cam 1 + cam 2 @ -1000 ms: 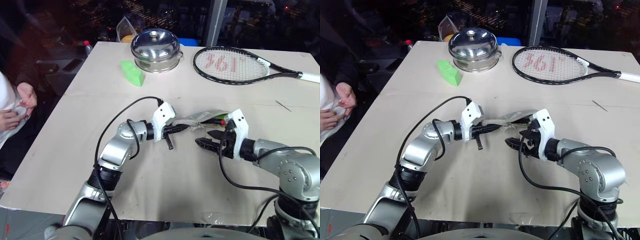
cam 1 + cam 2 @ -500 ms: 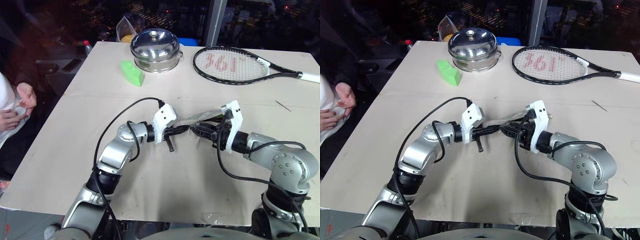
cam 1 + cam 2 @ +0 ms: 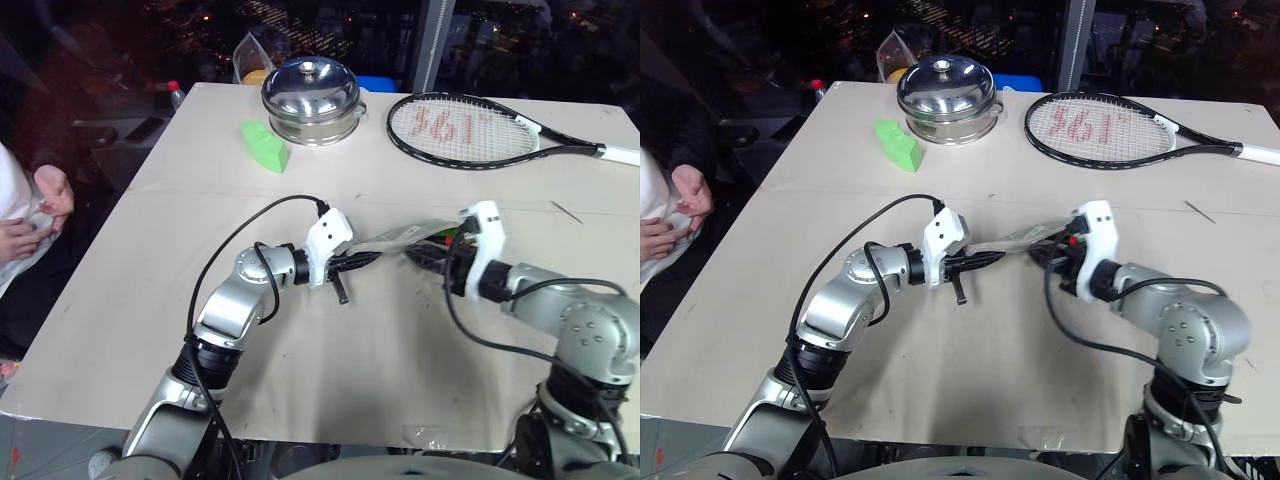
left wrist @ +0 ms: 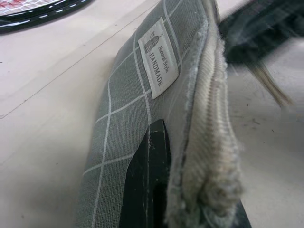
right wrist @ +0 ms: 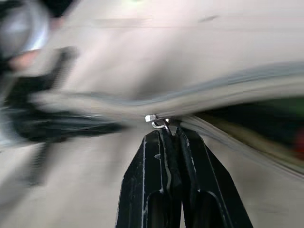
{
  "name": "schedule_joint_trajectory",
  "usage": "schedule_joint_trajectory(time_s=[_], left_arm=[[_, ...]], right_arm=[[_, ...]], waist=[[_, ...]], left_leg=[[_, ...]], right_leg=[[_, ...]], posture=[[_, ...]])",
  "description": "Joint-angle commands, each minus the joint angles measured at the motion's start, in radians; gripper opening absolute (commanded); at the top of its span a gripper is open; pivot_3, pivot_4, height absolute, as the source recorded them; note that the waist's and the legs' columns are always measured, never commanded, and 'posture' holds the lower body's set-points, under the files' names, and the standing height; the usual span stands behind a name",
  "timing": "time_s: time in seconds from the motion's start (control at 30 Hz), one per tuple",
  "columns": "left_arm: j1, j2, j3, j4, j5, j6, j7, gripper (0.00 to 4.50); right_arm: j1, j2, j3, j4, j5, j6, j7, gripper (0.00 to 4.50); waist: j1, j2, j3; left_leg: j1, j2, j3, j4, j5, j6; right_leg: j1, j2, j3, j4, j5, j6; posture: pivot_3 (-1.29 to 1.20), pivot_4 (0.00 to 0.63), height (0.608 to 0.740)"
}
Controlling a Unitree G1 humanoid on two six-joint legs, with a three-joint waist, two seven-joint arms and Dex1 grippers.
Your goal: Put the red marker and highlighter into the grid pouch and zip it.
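The beige tabletop [image 3: 120,330] carries everything. A black tennis racket [image 3: 470,131] with red-marked strings lies along the far edge toward the far right corner, its white-wrapped handle reaching the right edge. A steel lidded pot [image 3: 311,101] stands at the middle of the far edge, with a bright green wedge-shaped block [image 3: 265,146] just beside it, nearer the left edge.

In the middle of the tabletop the grid pouch [image 4: 142,109] is held up between the two arms, its white label facing the left wrist camera. The left gripper [image 3: 362,259] is clamped on one end of the pouch. The right gripper [image 5: 166,129] is pinched closed on the metal zipper pull [image 5: 159,122]. Through the pouch's open part show a green shape and a bit of red [image 5: 298,142], too blurred to name.

A person's hands [image 3: 40,205] rest past the left edge.
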Motion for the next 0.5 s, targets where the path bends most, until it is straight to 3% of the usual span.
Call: schedule_joint_trajectory(time_s=[0.03, 0.17, 0.33, 0.4, 0.43, 0.5], left_arm=[[-0.001, 0.014, 0.027, -0.022, 0.004, -0.026, 0.011, 0.00], [-0.003, 0.028, 0.001, 0.014, 0.045, -0.102, 0.005, 0.00], [-0.030, 0.046, -0.052, 0.093, 0.128, -0.279, -0.001, 0.00], [-0.047, 0.064, -0.064, 0.154, 0.156, -0.405, -0.032, 0.65], [-0.050, 0.072, -0.060, 0.179, 0.159, -0.447, -0.043, 0.93], [-0.042, 0.088, -0.031, 0.222, 0.146, -0.505, -0.057, 1.94]], right_arm=[[0.000, -0.171, -0.105, 0.061, -0.135, -0.064, -0.079, 0.03], [0.036, -0.335, -0.063, 0.052, -0.125, -0.110, -0.009, 0.03], [0.130, -0.396, 0.051, -0.016, -0.116, -0.234, 0.062, 0.03], [0.184, -0.415, 0.082, -0.043, -0.112, -0.325, 0.115, 0.00], [0.211, -0.428, 0.091, -0.055, -0.119, -0.369, 0.137, 0.63], [0.296, -0.455, 0.097, -0.083, -0.135, -0.459, 0.189, 1.49]], waist=[[-0.001, 0.000, 0.000], [-0.005, 0.000, 0.000], [-0.002, 0.000, 0.000], [-0.001, 0.000, 0.000], [-0.001, 0.000, 0.000], [-0.001, 0.000, 0.000]], left_leg=[[0.000, 0.000, 0.000, 0.000, 0.000, 0.000], [0.001, 0.002, 0.001, -0.001, 0.000, 0.001], [0.001, 0.003, 0.000, -0.002, -0.002, 0.003], [0.001, 0.003, 0.001, -0.002, -0.002, 0.004], [0.001, 0.003, 0.001, -0.002, -0.002, 0.004], [0.001, 0.003, 0.002, -0.001, -0.002, 0.004]], right_leg=[[0.000, 0.000, 0.000, 0.000, 0.000, 0.000], [-0.001, 0.002, 0.002, 0.000, 0.000, 0.000], [-0.001, 0.004, 0.002, 0.000, 0.000, 0.000], [-0.001, 0.003, 0.002, -0.001, 0.000, 0.000], [-0.001, 0.003, 0.002, -0.001, 0.000, 0.000], [-0.001, 0.003, 0.003, -0.002, 0.000, 0.000]], posture=[[0.00, 0.150, 0.740], [0.00, 0.150, 0.740], [0.00, 0.150, 0.740], [0.00, 0.150, 0.740], [0.00, 0.150, 0.740], [0.00, 0.150, 0.740]])
